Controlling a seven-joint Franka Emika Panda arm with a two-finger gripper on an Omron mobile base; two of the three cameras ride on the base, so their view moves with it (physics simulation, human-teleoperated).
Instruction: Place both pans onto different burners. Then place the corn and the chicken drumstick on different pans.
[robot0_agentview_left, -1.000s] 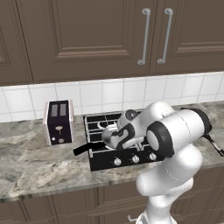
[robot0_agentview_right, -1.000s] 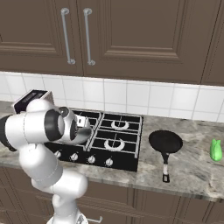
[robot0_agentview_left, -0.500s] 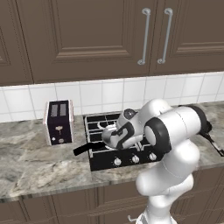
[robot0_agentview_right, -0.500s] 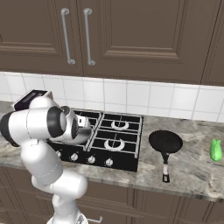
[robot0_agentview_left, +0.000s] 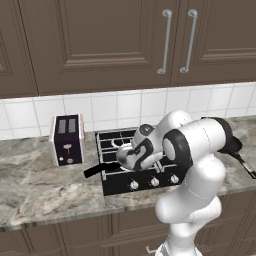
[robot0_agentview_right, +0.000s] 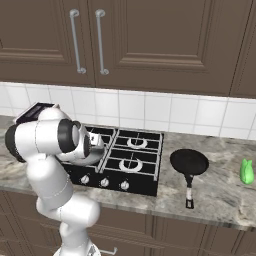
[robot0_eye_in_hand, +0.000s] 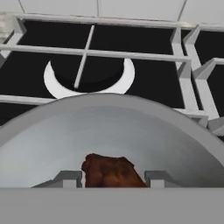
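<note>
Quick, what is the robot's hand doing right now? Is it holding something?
Gripper: closed on the chicken drumstick, right over the silvery-grey pan.

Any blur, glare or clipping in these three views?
Hand view: soft and pixelated, drumstick between the tool tips clipped by the bottom band, grey pan evenly lit, no glare. Left base view: the arm hides much of the hob. Right base view: clean, black pan shows no highlight.

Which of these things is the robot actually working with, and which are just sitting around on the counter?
Part of the job:
- grey pan on the hob
- chicken drumstick between the gripper fingertips, over that pan
- black pan on the counter
- burners
- green item, possibly the corn

Just lying about:
- toaster
- cabinets
</note>
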